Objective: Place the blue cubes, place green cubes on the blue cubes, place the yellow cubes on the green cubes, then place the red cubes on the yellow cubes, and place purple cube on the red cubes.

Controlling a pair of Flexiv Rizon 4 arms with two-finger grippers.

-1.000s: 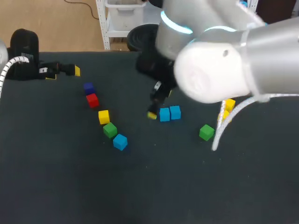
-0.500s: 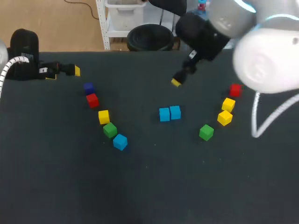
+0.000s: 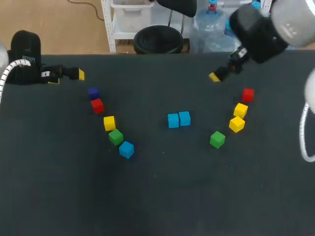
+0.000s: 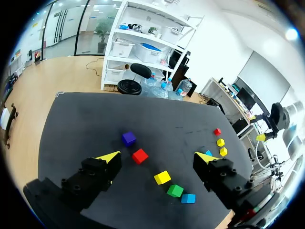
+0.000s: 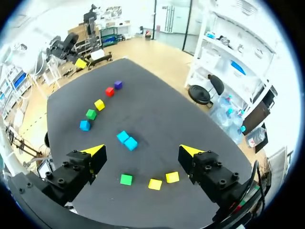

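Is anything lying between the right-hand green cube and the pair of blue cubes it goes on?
Nothing visible: only bare table separates the green cube from the blue cubes. The yellow cubes lie on its other side.

Three blue cubes (image 3: 173,120). Two green cubes (image 3: 116,137). Three yellow cubes (image 3: 109,123). Two red cubes (image 3: 97,105). Only one purple cube (image 3: 93,92). Eleven cubes all together, five colours. One dark table (image 3: 157,196).
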